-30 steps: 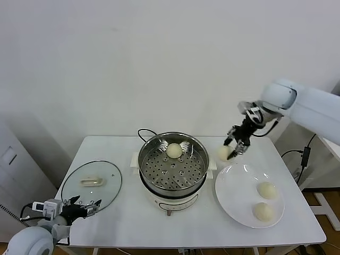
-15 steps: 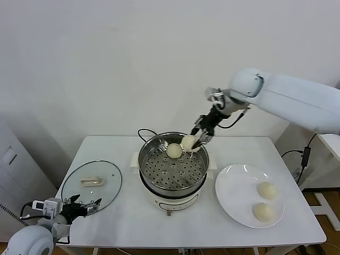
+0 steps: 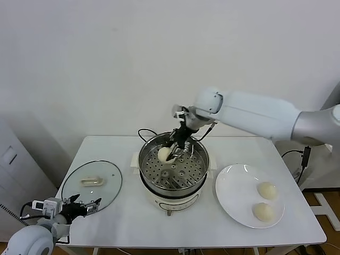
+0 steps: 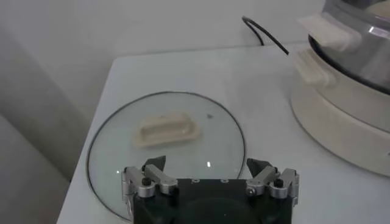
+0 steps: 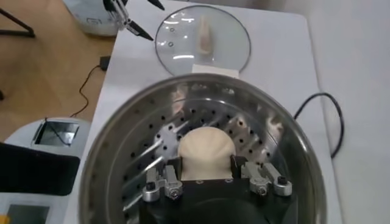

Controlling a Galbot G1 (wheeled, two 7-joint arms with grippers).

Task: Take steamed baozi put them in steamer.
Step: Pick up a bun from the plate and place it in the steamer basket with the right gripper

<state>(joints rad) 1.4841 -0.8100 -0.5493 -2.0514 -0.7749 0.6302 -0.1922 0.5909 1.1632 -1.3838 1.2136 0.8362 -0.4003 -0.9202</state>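
Observation:
My right gripper hangs inside the steamer, shut on a cream-white baozi. In the right wrist view the baozi sits squeezed between the two fingers of that gripper, just above the perforated tray. Two more baozi lie on the white plate to the right. My left gripper rests open at the table's front left corner, beside the glass lid. In its own wrist view the left gripper has nothing between its fingers.
A flat glass lid lies left of the steamer. The steamer's white base and black cord stand mid-table. A wall runs close behind the table.
My right arm has carried the baozi leftward from above the plate's far edge, over the steamer's rim and down into the pot. The left arm has not moved.

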